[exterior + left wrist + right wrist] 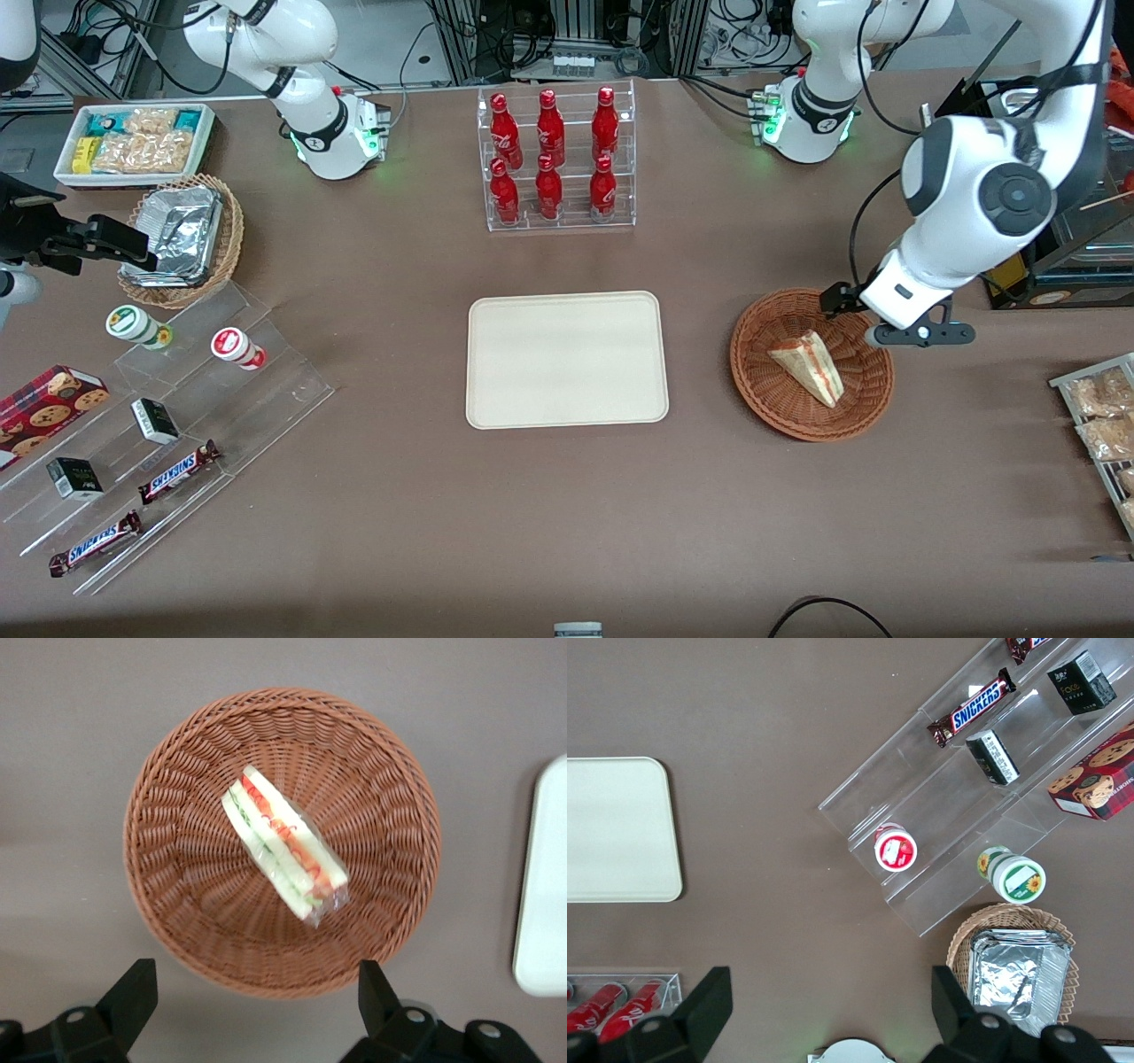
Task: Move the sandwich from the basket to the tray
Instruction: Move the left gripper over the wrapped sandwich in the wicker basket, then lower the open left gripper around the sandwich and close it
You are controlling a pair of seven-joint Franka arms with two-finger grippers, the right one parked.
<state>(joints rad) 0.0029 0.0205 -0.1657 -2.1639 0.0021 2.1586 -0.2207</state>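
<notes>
Brown table [399,532]: one sandwich [808,365] in one basket [760,390], one tray [567,360]; tool [257,1005] spread above.

You have a brown table [399,266] with a flat cream rectangular tray [567,359] at frame centre. A round reddish-brown wicker basket [760,399] sits beside it, and a clear acrylic bottle rack [576,133] stands top centre. The left gripper [255,967] hovers above the basket, fingers spread.

A matte brown worktop [567,496] fills the scene under even light; farther back, metal racks [576,35] hold what seem tangled cables.
</notes>
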